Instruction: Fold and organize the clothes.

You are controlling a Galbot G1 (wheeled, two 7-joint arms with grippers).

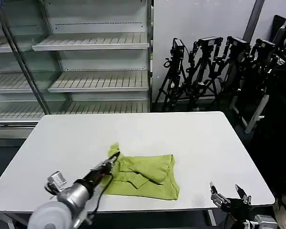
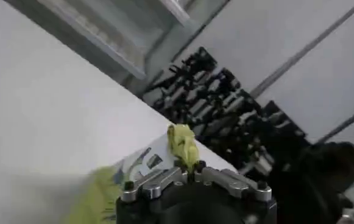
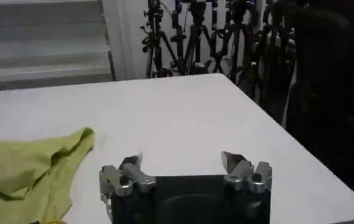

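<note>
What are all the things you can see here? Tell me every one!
T-shirt: one, lime yellow-green, partly folded on the table's near side.
Table: one, white, in front of the robot.
Shelves: one white rack, behind the table on the left.
Tripods with cameras: several, black, by the wall at back right.
Left gripper: one, shut on the T-shirt's left edge, pinching up a bit of cloth.
Right gripper: one, open, at the table's near right edge.

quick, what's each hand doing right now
Left hand: closed on a pinch of the T-shirt.
Right hand: open, holding nothing, at the table's near edge.
</note>
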